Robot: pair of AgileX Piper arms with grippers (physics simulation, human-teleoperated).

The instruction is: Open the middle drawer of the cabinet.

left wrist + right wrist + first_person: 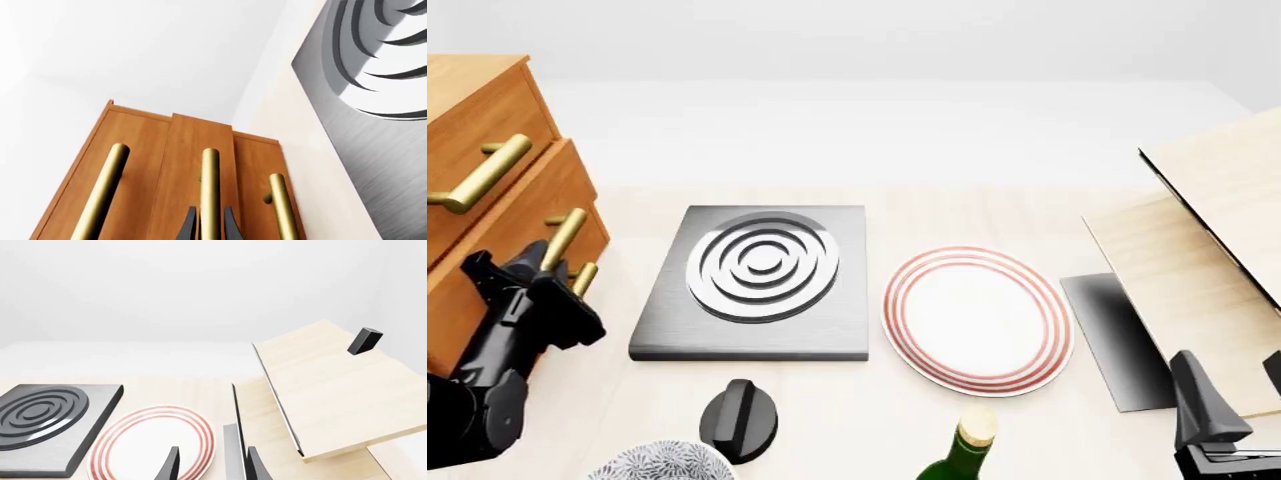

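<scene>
The cabinet (pixel 487 110) stands at the left of the table, orange-brown with three brass bar handles. In the left wrist view the middle drawer (pixel 200 145) stands a little proud of the two drawer fronts beside it. My left gripper (pixel 210 216) has a dark finger on each side of the middle drawer's handle (pixel 210 175), tight against it. In the front view the left gripper (pixel 554 272) sits at that handle (pixel 563 238). My right gripper (pixel 1234 400) is open and empty at the near right, also seen in the right wrist view (pixel 213 465).
A grey slab with concentric rings (pixel 761 280) lies beside the cabinet. A red-ringed white plate (pixel 977 318) sits mid-table. A black knob (pixel 741 418), a patterned bowl (pixel 661 462) and a green bottle (pixel 961 450) are near the front edge. Pale wooden boards (pixel 1214 230) stand at the right.
</scene>
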